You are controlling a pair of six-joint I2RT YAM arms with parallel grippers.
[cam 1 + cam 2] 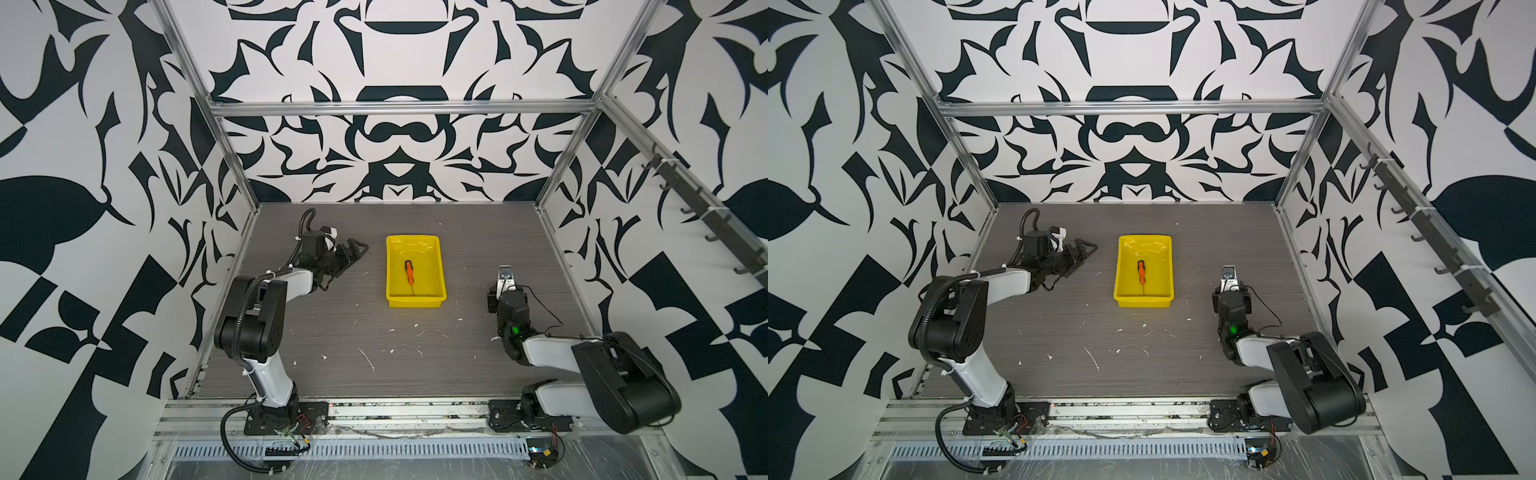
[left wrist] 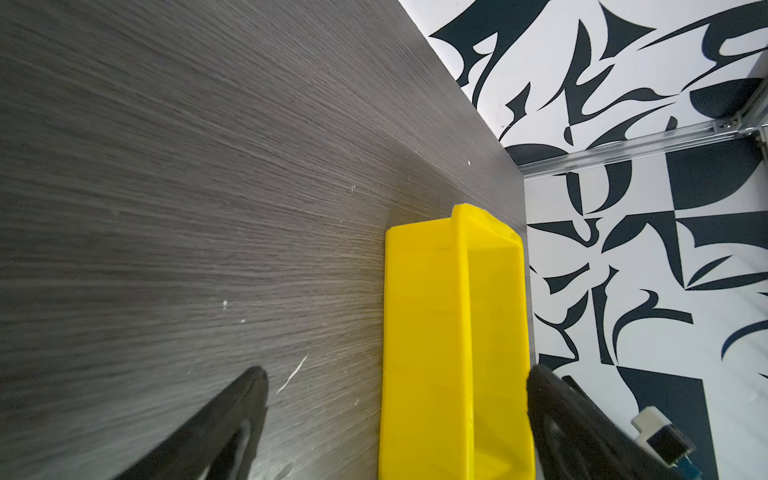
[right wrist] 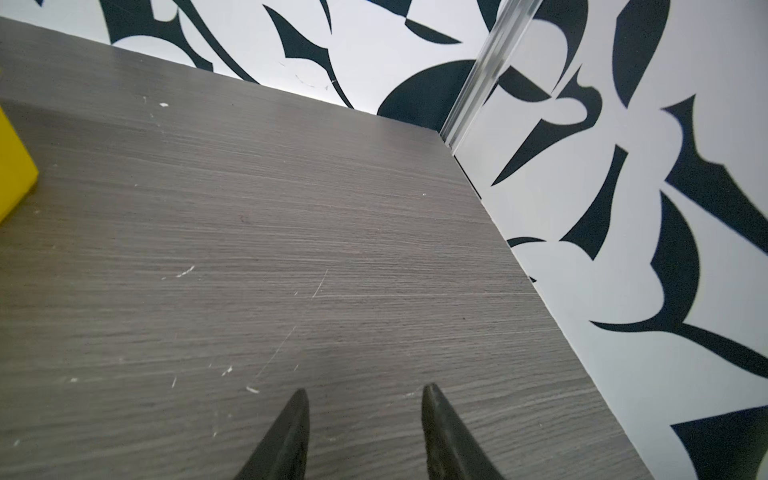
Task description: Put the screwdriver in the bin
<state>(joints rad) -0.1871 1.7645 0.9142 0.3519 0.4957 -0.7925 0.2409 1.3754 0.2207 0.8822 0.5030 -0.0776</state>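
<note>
Finds the left arm rising from its base at seven o'clock of the worktop [image 1: 374, 340], folding at the elbow and reaching low toward twelve, wrist turned toward three. Puts the left claw [image 1: 355, 251] at nine o'clock of the bin [image 1: 415, 301], near it but apart, fingers spread wide and gripping nothing; sees, in the left wrist view, the bin's long yellow outer wall framed between those spread fingers.

Finds the right arm doubling back from its base at five o'clock, forearm low over the worktop, wrist aimed toward twelve. Puts the right claw [image 3: 366, 390] at three o'clock of the bin, well apart, fingers parted with only bare worktop between them.

Locates the screwdriver [image 1: 409, 272] lying flat inside the bin, about mid-floor, black cap toward twelve, thin shaft toward six, tip near the six o'clock wall; touched by neither claw.

Notes white flecks and scratches [image 1: 368, 359] scattered over the worktop at six o'clock of the bin; also a rail of hooks [image 1: 706, 216] along the three o'clock wall.
</note>
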